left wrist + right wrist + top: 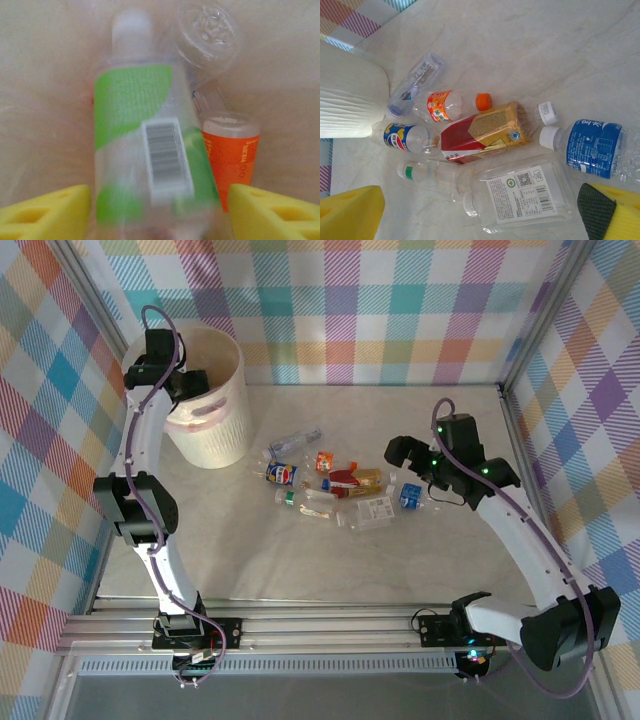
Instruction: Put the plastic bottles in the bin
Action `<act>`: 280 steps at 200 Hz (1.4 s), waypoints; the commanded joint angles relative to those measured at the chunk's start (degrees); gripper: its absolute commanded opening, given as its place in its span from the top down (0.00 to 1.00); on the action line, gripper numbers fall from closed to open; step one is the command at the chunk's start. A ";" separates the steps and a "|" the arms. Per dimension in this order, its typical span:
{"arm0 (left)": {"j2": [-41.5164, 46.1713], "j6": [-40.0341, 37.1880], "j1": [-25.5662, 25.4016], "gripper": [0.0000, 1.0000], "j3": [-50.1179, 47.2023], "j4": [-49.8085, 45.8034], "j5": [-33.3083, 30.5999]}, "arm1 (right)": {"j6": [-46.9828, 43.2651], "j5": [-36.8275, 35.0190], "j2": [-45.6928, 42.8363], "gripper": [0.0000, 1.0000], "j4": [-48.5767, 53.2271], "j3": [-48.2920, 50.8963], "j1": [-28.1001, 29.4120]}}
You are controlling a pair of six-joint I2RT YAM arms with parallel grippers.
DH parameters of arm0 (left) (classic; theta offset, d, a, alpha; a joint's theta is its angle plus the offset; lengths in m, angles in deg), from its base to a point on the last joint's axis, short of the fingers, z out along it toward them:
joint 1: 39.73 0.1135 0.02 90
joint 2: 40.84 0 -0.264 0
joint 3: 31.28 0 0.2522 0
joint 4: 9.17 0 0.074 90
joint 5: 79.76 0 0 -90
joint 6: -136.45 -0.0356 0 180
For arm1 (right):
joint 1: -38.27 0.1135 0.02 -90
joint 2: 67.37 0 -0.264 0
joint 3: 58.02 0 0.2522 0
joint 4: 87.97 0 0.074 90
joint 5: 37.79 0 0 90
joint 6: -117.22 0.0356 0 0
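Note:
The bin [215, 445] is a whitish bucket at the far left. My left gripper [190, 390] hangs over its mouth. In the left wrist view its yellow fingers [45, 210] stand apart, open, on either side of a blurred green-labelled bottle [135, 100] with small gaps. Below lie an orange-labelled bottle [232, 155] and a clear one [207, 30]. Several plastic bottles [340, 490] lie mid-table. My right gripper [400, 452] hovers open above them, over a flat clear bottle [525, 192], with a red-gold one [485, 132] and a blue-labelled one [592, 147] close by.
An orange cap [483, 101] and white caps sit on the bottles. The bin's wall [350, 105] stands just beyond the pile. Plaid walls close the table's back and sides. An aluminium rail [320, 625] runs along the near edge.

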 commanded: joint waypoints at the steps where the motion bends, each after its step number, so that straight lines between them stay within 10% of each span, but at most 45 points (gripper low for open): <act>1: 0.27 0.25 0.97 0.19 1.42 -1.47 -1.22 | 0.19 -0.64 0.91 0.00 1.63 0.87 0.27; 57: 3.28 1.63 1.02 0.00 0.02 -0.69 -0.57 | 0.75 -1.76 2.65 0.00 3.37 2.14 0.26; 186: 23.91 10.23 0.43 0.00 -16.65 12.39 10.95 | 5.84 -11.56 5.45 0.00 6.64 7.99 3.76; 280: 44.13 14.92 -19.57 0.00 -43.77 27.99 8.53 | 7.07 -21.94 17.66 0.00 9.11 0.08 15.20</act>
